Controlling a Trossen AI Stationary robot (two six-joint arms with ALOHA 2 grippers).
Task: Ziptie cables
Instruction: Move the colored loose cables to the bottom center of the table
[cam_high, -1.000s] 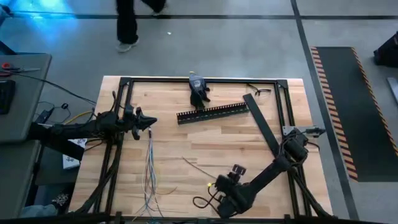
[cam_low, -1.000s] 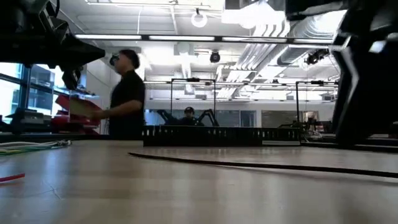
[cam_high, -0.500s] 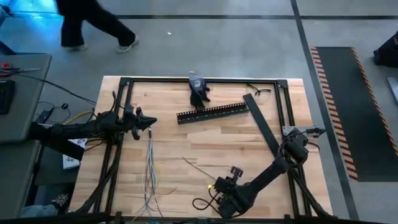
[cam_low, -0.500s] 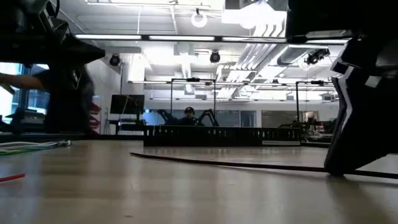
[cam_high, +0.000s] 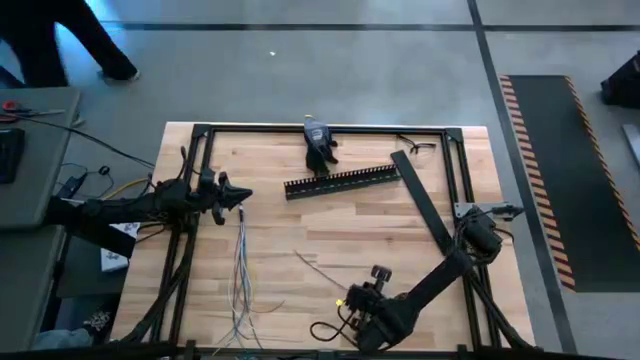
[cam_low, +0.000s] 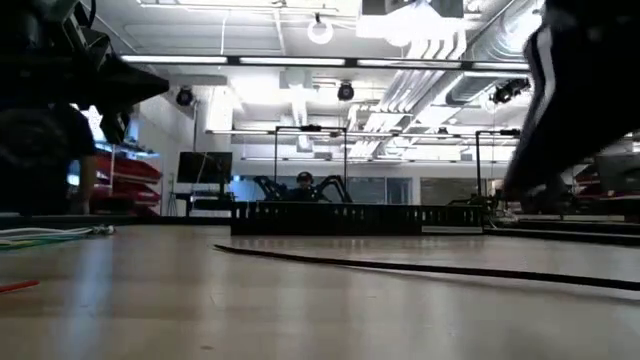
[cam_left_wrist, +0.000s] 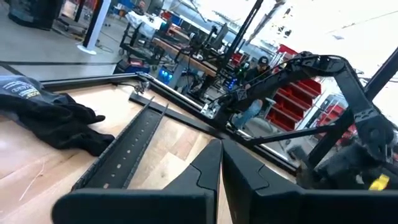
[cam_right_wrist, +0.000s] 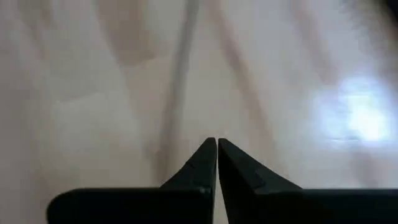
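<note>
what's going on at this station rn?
Nothing is being handled yet. The cables lie loose on the table, untied. The left gripper hovers just beyond their far end, shut and empty. The right gripper is low at the near edge, shut and empty, pointing down at bare wood close to a thin dark strip. A comb-edged duct and a black glove sit untouched at the far side.

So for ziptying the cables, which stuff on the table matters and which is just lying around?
For the job:
cables
thin dark strip, possibly the ziptie
left gripper, shut
right gripper, shut

Lying about:
black comb-edged duct
flat black lid strip
black glove
</note>
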